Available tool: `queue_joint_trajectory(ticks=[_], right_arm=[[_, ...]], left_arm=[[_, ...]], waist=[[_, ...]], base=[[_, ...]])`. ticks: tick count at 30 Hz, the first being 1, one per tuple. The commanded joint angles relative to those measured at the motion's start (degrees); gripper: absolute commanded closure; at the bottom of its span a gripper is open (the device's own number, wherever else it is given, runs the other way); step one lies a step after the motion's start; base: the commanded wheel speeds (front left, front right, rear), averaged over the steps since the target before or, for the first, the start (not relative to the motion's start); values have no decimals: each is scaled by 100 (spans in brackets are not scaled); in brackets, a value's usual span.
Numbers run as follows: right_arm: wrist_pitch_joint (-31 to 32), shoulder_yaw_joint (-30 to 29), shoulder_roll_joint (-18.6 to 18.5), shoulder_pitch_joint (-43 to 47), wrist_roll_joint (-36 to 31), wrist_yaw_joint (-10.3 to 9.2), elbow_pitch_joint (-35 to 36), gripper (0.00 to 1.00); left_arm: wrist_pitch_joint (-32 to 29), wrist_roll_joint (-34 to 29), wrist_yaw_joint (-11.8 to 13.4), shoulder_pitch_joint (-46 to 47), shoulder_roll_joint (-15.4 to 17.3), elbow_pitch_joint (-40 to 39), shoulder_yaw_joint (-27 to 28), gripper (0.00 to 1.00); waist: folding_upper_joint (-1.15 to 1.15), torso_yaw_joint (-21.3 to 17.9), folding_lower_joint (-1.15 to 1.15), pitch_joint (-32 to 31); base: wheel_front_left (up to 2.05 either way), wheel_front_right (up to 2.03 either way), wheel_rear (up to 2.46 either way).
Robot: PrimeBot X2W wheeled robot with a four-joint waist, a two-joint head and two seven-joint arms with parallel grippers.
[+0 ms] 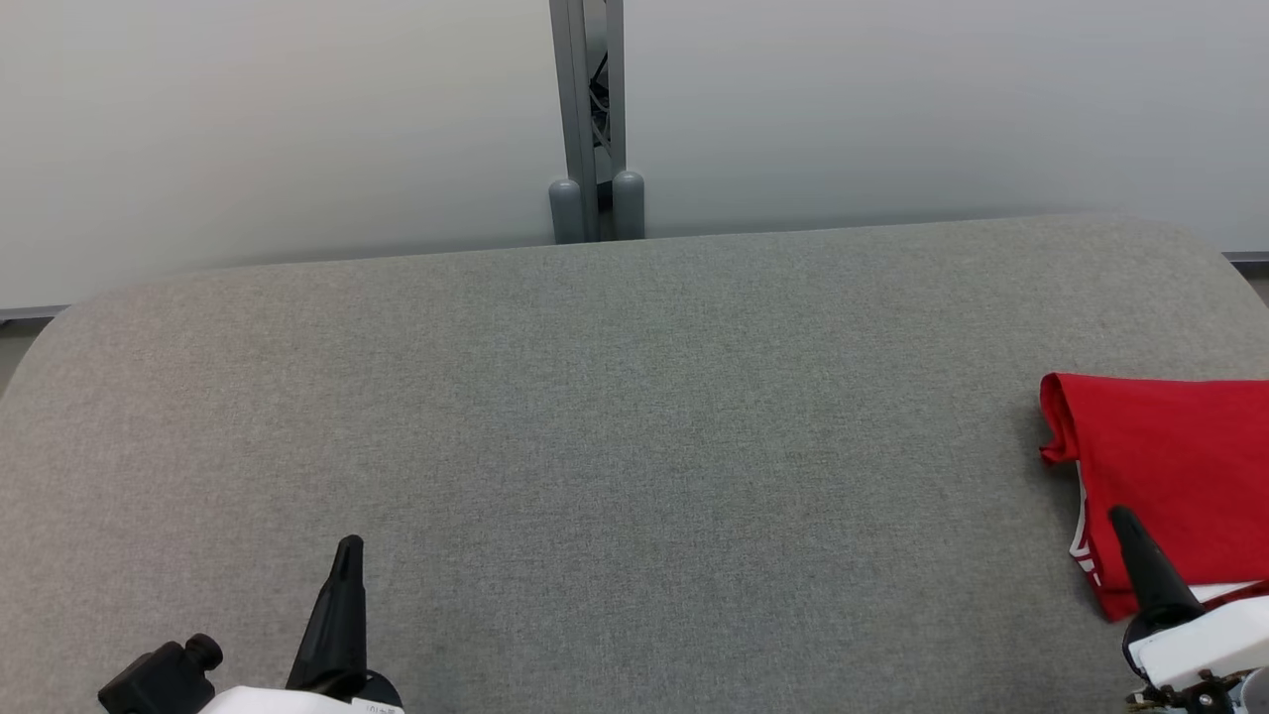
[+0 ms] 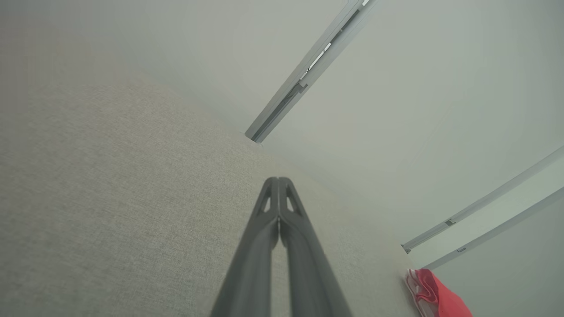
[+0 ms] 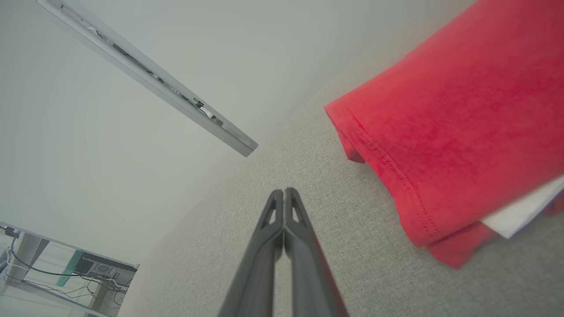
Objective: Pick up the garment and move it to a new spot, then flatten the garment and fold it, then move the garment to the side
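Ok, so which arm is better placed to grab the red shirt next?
Right. The right pincer, shut, sits just beside the red shirt; the left pincer, also shut, is far off across the grey table.

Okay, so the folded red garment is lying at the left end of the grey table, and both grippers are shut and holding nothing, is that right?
Not quite: the red garment lies at the right end of the grey table, by the right gripper, as the head view shows. The rest stands: it and the left gripper are both shut and holding nothing.
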State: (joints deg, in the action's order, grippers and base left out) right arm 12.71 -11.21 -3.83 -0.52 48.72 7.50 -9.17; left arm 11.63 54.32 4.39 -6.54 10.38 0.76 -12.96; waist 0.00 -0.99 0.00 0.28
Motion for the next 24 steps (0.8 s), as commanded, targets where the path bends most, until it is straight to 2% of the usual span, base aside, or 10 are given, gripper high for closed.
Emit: queue_joint_trajectory(ticks=[1, 24], right_arm=[[80, -98, -61, -140, 202, -1, 23, 100], [764, -688, -57, -371, 1551, 0, -270, 100]], left_arm=[[35, 177, -75, 161, 19, -43, 50, 100], [144, 1401, -462, 199, -246, 56, 71, 100]], waist=[[0, 2, 0, 1], [0, 31, 0, 18]], base=[[0, 0, 0], [0, 0, 0]])
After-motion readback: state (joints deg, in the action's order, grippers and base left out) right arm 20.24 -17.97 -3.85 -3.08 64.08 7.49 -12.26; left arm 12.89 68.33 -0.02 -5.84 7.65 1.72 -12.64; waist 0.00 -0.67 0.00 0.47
